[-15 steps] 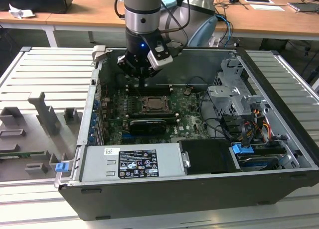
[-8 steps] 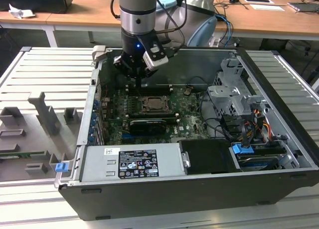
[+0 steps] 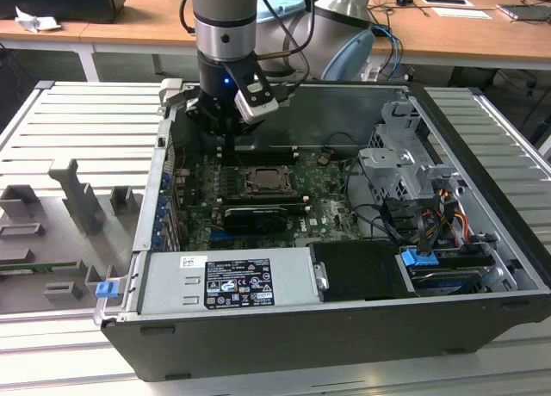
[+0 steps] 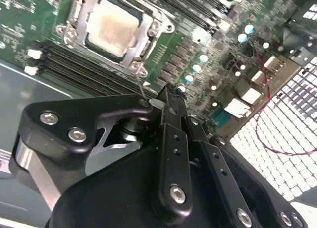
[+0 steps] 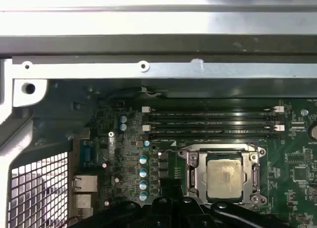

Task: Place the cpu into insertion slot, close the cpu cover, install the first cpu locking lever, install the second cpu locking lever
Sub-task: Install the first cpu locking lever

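Inside the case, the end effector (image 4: 167, 93), pinched closed, is hovering beside the seated cpu (image 4: 115, 26); the thin locking lever (image 4: 140, 85) looks stiff and springy, best taken at its free end.

Memory slots (image 5: 213, 128), drive cage (image 3: 400, 163), probably power supply (image 3: 164, 284).

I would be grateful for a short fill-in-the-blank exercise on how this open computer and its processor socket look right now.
1. The ___ rests in the insertion slot.
2. The cpu cover around it lies ___, not raised.
3. The circuit board is coloured ___.
4. In the exterior view, the gripper hangs over the open computer ___.
Missing words: cpu; closed; green; case.
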Robot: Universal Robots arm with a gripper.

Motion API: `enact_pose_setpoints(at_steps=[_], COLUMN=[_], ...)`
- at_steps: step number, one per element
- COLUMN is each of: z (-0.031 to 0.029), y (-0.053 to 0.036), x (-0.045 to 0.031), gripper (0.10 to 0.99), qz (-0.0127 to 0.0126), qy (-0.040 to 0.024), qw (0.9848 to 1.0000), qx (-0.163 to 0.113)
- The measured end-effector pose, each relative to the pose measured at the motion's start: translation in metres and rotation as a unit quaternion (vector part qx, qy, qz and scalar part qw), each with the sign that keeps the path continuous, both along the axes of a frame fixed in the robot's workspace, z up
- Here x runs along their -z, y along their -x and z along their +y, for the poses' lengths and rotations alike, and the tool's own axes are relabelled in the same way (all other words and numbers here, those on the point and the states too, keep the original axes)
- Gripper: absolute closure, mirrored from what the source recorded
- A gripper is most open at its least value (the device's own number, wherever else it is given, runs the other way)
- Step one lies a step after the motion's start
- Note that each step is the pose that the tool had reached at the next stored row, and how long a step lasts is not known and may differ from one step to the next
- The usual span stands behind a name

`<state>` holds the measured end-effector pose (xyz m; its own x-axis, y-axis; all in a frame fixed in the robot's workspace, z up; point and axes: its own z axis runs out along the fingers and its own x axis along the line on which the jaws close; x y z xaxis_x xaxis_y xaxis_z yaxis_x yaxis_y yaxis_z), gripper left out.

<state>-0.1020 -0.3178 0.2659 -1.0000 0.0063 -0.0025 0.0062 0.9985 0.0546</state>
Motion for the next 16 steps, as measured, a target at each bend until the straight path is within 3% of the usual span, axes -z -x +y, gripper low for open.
enact_pose_setpoints(at_steps=[5,16], z=[0.0009,0.0204], y=[0.0071,0.0151], x=[0.0018,0.0088], gripper=[0.98,0.98], qz=[0.0001,0.0001], qy=[0.0001,0.0001], qw=[1.0,0.9999], qx=[-0.008,-0.011])
